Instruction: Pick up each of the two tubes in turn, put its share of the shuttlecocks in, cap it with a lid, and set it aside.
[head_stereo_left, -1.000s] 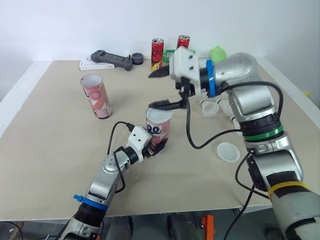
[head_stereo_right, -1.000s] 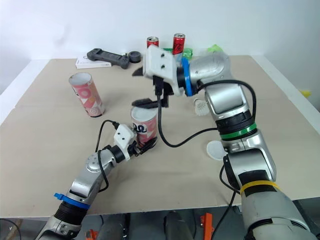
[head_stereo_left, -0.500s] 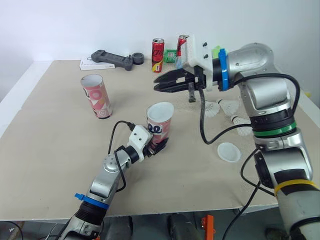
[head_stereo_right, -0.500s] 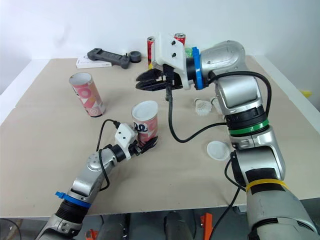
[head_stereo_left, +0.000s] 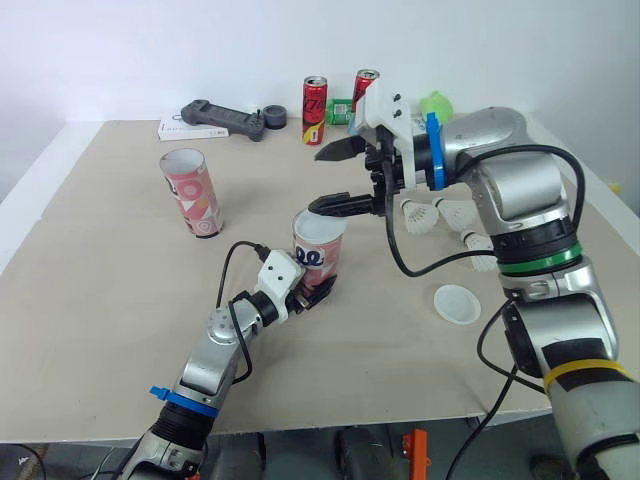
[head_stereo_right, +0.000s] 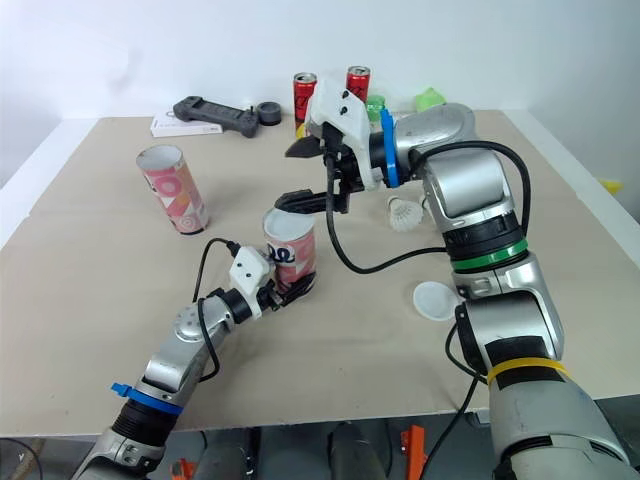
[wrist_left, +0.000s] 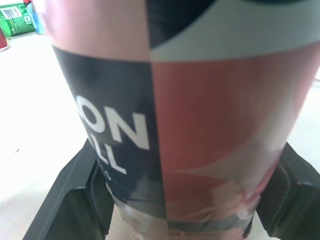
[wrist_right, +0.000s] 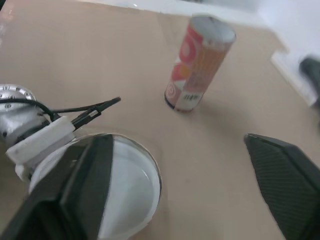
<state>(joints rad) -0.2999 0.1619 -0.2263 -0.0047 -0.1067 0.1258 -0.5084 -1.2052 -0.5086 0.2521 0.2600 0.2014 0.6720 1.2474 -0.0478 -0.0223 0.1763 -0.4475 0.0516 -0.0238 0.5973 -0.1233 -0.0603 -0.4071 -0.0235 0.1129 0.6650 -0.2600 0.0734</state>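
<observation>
A pink, navy and white tube (head_stereo_left: 318, 250) stands capped with a white lid near the middle of the table, with my left gripper (head_stereo_left: 305, 290) shut on its lower part; its black fingers (wrist_left: 75, 200) flank the tube (wrist_left: 190, 125) in the left wrist view. My right gripper (head_stereo_left: 335, 178) is open and holds nothing. It hovers just behind the tube's mouth (wrist_right: 125, 185), its lower finger at the rim. A second, open tube (head_stereo_left: 192, 192) stands to the left. Three shuttlecocks (head_stereo_left: 420, 222) lie left of my right arm. A white lid (head_stereo_left: 457, 302) lies at front right.
Two red cans (head_stereo_left: 315, 110), a green box (head_stereo_left: 343, 110), a green object (head_stereo_left: 436, 104) and a black device (head_stereo_left: 222, 120) on a white booklet line the far edge. Bare table (head_stereo_left: 100, 300) spreads to the left and front.
Half a second ago my right gripper was higher and farther back, its fingers level. It has come down and forward to the tube's mouth, as it was a second ago. The left gripper still holds the tube.
</observation>
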